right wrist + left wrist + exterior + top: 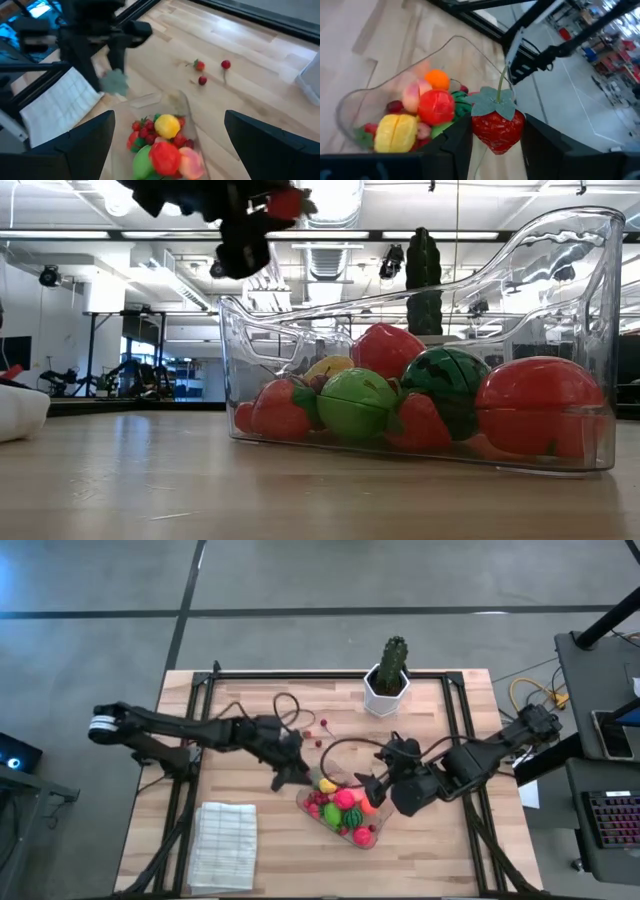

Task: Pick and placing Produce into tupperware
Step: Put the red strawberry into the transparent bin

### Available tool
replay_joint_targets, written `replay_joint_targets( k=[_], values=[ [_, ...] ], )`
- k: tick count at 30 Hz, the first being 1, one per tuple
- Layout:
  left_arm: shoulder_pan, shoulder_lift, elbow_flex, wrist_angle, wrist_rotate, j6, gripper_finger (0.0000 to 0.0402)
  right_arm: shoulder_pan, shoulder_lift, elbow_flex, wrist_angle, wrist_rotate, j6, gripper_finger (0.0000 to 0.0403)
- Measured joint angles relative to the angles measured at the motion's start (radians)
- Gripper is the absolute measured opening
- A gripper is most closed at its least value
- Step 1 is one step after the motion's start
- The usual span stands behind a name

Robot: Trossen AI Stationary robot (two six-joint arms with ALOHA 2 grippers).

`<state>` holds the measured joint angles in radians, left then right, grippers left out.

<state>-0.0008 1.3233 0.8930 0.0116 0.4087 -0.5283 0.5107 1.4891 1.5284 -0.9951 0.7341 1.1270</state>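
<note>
Left tool [497, 145] clamped on strawberry [498, 128], hanging just above tupperware [310, 808] near its rim. Right tool [372, 792] spread wide, empty, over tupperware's other side. Produce [343, 808] piled inside; three loose berries [211, 72] on table [300, 870] beyond.

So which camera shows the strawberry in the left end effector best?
The left wrist view: the strawberry sits near the middle of the frame, clamped between the fingers. The low view shows a red sliver, the right wrist view only its leaf, and the high view hides it.
</note>
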Motion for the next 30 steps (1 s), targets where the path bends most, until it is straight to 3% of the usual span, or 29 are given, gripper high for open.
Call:
replay_joint_targets(
  k=[4,10,16,20,24,27,30],
  values=[
    [-0.046,0.096,0.030,0.008,-0.106,-0.085,0.0145,0.043,0.000,0.000,0.000,0.000,0.043,0.0368],
    [-0.066,0.207,0.078,0.005,-0.106,-0.198,0.0209,0.116,0.000,0.000,0.002,0.000,0.099,0.0368],
    [-0.063,0.209,0.096,0.006,-0.103,-0.188,0.0272,0.165,0.000,-0.001,0.002,0.025,0.138,0.0368],
    [-0.046,0.146,0.092,-0.012,-0.104,-0.013,0.0279,0.177,0.000,-0.003,0.001,0.053,0.148,0.0368],
    [-0.046,0.050,0.093,-0.162,-0.115,0.219,0.0269,0.177,-0.001,-0.008,-0.001,0.053,0.148,0.0368],
    [-0.046,-0.029,0.089,-0.314,-0.236,0.394,0.0259,0.177,-0.001,-0.009,-0.005,0.053,0.140,0.0368],
    [-0.045,-0.087,0.066,-0.421,-0.458,0.516,0.0250,0.176,-0.001,-0.011,-0.018,0.054,0.138,0.0368]
  ],
)
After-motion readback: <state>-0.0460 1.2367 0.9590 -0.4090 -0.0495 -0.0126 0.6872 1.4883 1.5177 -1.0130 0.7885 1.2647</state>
